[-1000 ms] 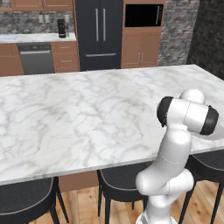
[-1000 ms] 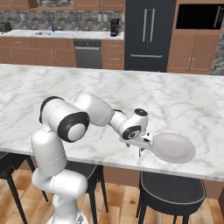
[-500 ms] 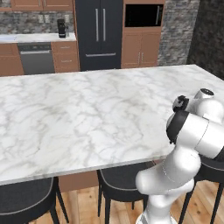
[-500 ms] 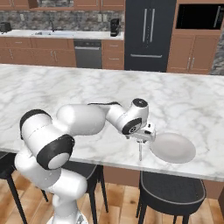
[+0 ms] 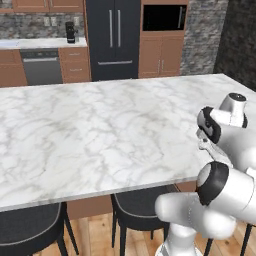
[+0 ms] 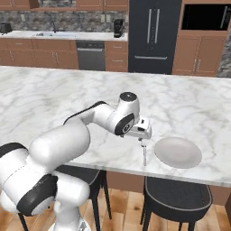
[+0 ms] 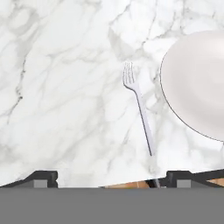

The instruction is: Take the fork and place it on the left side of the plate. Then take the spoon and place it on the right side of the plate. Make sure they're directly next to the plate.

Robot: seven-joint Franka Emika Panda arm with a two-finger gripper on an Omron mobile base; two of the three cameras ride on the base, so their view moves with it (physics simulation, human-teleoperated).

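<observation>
The fork (image 7: 139,105) is slim and pale silver. It lies flat on the white marble counter, just left of the plate (image 7: 197,83), tines pointing away from the front edge. A narrow strip of counter separates it from the plate's rim. In the right base view the fork (image 6: 144,153) lies below my gripper (image 6: 142,134), beside the off-white plate (image 6: 178,152). My gripper (image 7: 111,178) hangs open above the fork's handle end, with nothing between its fingertips (image 7: 41,178). The spoon is out of view.
The counter's front edge (image 6: 135,167) runs just past the fork's handle end. Dark stools (image 6: 178,196) stand under that edge. Wide bare marble (image 6: 54,99) stretches to the left and back. Cabinets and a black fridge (image 6: 153,36) line the far wall.
The jaws have spread a little wider and the fork now lies free on the counter beside the plate. The hand has lifted slightly and the arm's elbow has swung round.
</observation>
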